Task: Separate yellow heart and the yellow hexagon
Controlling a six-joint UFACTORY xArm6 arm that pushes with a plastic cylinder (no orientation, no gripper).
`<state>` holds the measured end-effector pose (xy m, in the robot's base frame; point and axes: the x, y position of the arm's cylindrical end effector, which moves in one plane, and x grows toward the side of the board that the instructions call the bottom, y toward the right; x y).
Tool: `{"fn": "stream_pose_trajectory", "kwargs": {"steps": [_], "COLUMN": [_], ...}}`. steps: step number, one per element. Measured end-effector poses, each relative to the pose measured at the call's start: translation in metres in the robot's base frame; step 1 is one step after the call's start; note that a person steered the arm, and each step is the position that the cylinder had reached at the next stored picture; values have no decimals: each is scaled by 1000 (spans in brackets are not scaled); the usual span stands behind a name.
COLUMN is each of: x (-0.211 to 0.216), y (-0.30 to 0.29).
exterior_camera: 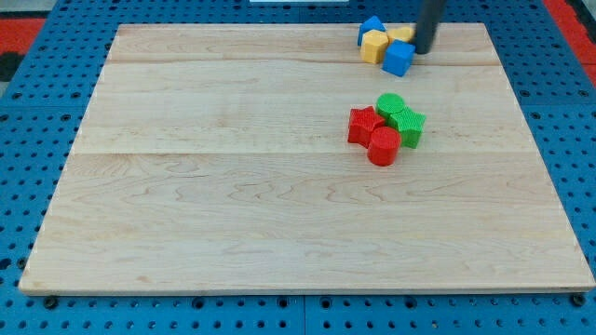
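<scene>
The yellow hexagon (374, 45) sits near the view's top, right of centre, touching a blue block (372, 26) behind it and a blue cube (399, 58) at its right. The yellow heart (400, 33) lies just right of the hexagon, partly hidden behind the blue cube and the rod. My tip (424, 51) is at the right edge of this cluster, beside the heart and the blue cube.
A second cluster lies below: a red star (364, 125), a red cylinder (383, 147), a green cylinder (390, 104) and a green star (408, 124), all touching. The wooden board (233, 186) rests on a blue pegboard.
</scene>
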<state>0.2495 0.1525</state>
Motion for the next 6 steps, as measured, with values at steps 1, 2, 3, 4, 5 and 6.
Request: {"fn": "stream_pose_trajectory", "kwargs": {"steps": [1,2,3,4,5,6], "x": [0,-22,-32,-32,-2,20], "y": [26,32,26,-1,-65,-99]}}
